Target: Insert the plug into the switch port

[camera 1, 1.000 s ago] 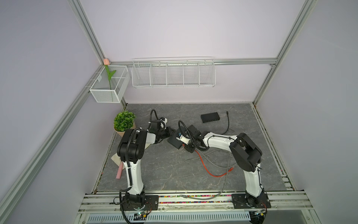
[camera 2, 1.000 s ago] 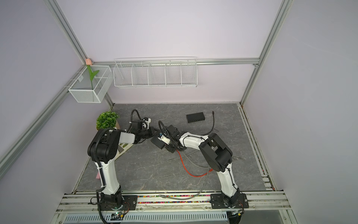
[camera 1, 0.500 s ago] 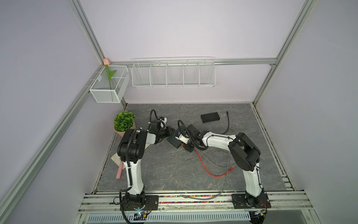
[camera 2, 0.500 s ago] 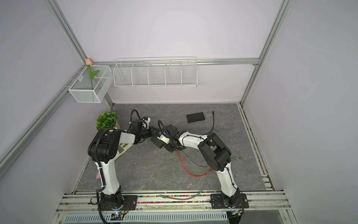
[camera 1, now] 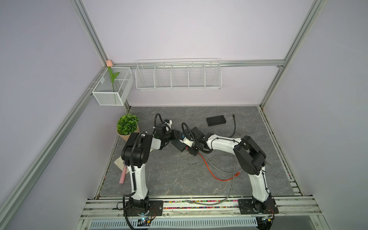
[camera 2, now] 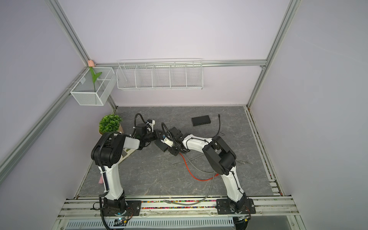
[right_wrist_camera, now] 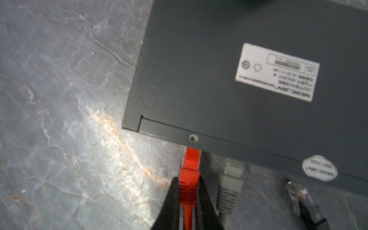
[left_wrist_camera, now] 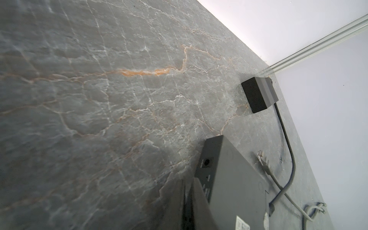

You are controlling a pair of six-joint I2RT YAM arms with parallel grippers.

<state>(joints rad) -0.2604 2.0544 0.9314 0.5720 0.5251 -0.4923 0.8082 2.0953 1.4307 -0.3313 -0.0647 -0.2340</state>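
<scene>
The right gripper [right_wrist_camera: 188, 181] pinches the red plug [right_wrist_camera: 190, 159], its tip at the switch [right_wrist_camera: 209, 69] edge beside a grey plug [right_wrist_camera: 232, 173]; the left gripper [left_wrist_camera: 189, 185], pressed together, sits just beside the switch

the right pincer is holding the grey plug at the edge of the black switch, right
Wrong colour: the right pincer holds the red plug at the edge of the black switch; the grey plug sits ungripped beside it. The right wrist view shows it.
</scene>
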